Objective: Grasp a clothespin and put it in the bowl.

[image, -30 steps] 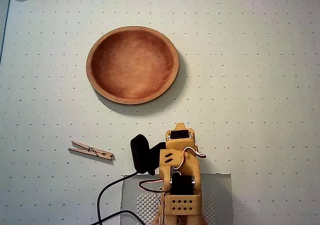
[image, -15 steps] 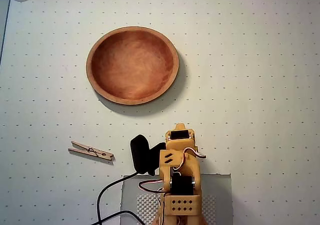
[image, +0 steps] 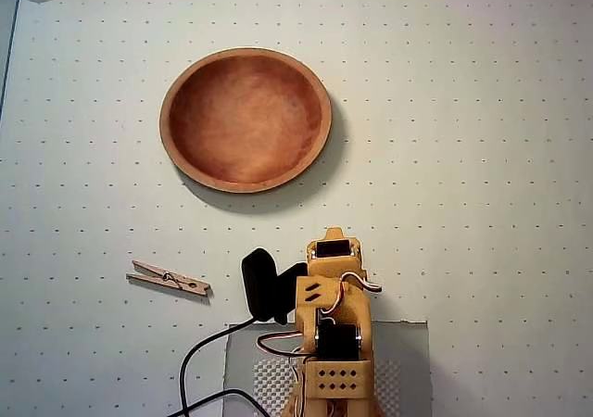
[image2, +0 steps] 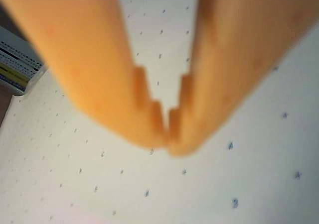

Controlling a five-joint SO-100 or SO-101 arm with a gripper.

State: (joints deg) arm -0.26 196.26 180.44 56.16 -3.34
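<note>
Pale dotted mat [image: 482, 111] over the tabletop, grey perforated plate [image: 408, 361], soft even light

Sits round and empty on the dotted tabletop [image: 482, 111]: bowl [image: 246, 120]. Lies flat, well apart and below-left: clothespin [image: 169, 280]. Folded at bottom centre, just right of the clothespin: orange arm [image: 334, 324], black cable [image: 199, 361] trailing.
</note>
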